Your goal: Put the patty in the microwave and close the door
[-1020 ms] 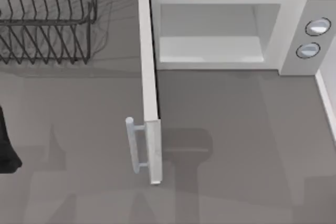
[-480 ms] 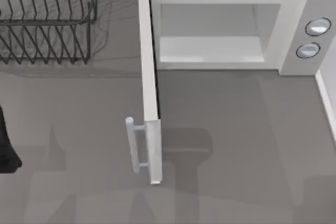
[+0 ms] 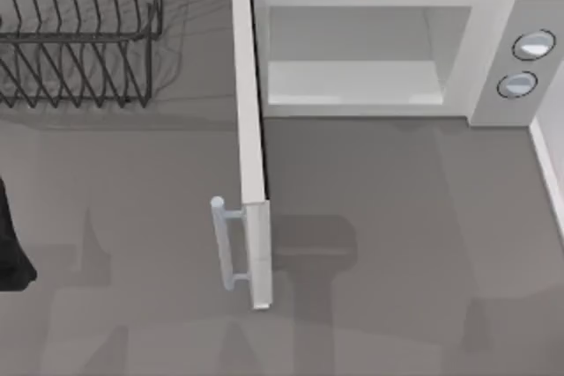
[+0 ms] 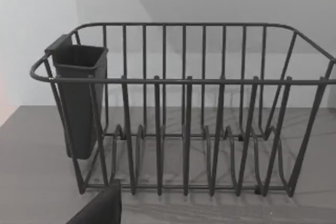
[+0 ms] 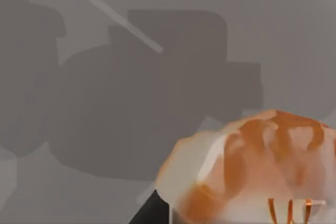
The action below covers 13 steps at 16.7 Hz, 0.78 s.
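Observation:
The white microwave (image 3: 489, 41) stands at the back right, its pale cavity (image 3: 352, 50) bare. Its door (image 3: 251, 129) is swung wide open toward the front, the bar handle (image 3: 225, 244) on its left face. In the right wrist view the orange-brown patty (image 5: 257, 166) sits very close to the camera, above the grey table, with a dark finger (image 5: 149, 211) of my right gripper against its edge. My left arm (image 3: 11, 244) rests at the table's left edge, facing the rack.
A black wire rack (image 3: 79, 33) stands at the back left with a dark cup (image 4: 79, 98) hung on its end. Two round knobs (image 3: 534, 44) sit on the microwave's side panel. A white wall edge (image 3: 546, 165) borders the right.
Arm shadows on the table's front right have slid slightly leftward. The door, the microwave and my left arm have not moved.

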Each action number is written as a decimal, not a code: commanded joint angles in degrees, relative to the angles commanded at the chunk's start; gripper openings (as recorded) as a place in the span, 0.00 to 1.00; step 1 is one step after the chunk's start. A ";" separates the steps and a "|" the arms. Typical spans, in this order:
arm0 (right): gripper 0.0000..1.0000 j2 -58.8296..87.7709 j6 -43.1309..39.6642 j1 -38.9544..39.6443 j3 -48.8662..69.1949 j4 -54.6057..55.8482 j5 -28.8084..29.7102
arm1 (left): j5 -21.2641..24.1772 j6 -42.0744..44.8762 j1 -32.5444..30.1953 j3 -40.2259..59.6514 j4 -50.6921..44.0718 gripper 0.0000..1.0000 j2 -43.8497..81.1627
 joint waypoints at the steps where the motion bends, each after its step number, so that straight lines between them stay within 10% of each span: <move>1: 0.00 -0.90 -0.06 -0.04 1.64 -3.17 0.00 | 0.00 0.00 0.00 0.00 0.00 1.00 0.00; 13: 0.00 -2.61 2.26 2.08 8.39 -6.24 1.63 | 0.00 0.00 0.00 0.00 0.00 1.00 0.00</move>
